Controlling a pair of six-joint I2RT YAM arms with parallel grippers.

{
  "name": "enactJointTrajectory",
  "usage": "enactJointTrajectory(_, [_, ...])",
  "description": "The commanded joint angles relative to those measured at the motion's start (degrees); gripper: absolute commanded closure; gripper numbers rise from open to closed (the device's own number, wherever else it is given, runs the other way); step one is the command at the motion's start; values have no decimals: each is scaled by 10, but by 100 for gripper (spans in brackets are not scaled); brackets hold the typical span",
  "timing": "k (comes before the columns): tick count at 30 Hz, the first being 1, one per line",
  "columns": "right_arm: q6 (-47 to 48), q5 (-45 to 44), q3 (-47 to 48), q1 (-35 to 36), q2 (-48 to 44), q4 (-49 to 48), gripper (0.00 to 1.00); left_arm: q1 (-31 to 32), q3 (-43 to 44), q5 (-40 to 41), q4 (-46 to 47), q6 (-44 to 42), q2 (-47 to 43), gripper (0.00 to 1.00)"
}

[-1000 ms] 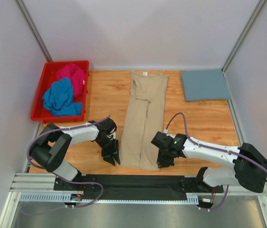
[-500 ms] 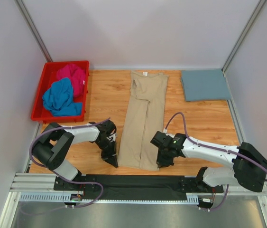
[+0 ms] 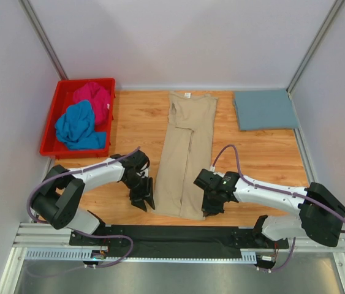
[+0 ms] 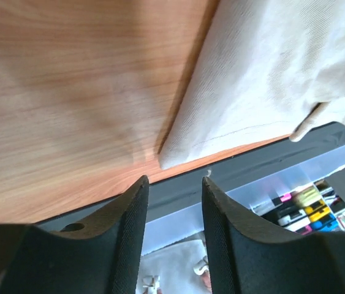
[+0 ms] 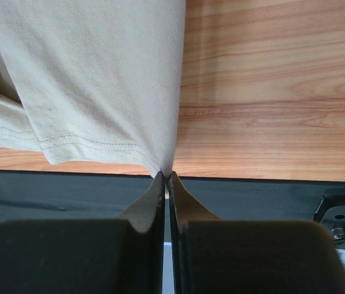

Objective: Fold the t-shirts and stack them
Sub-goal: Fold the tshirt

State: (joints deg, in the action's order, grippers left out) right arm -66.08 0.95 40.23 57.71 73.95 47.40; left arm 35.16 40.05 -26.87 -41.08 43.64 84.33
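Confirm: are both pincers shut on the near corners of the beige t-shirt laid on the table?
Not both. The left pincer is open, just short of a corner of the beige t-shirt, as the left wrist view shows. The right pincer is shut on its near corner.

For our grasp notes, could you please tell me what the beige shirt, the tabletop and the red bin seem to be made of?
The beige shirt: soft matte knit cloth, likely cotton; fine weave and stitched hem show.
The tabletop: wood or wood-look laminate, smooth, faint sheen; grain lines visible.
The red bin: probably moulded plastic, slightly glossy; uniform colour, rigid rim.
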Motion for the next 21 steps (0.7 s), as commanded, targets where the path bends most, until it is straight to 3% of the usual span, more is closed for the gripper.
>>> enactJointTrajectory(1, [6,5,14,3,-1,-3,100,1,20,14,-2,-4,-1,52])
enactJointTrajectory(6, [7,7,17,3,4,-6,100,1,27,24,12,-19,58,55])
enactJointTrajectory(12, [7,8,22,3,0,-3,100,1,8,37,16,-12,70,59])
enactJointTrajectory(21, [10,12,27,4,-7,2,100,1,47,42,4,-21,91,85])
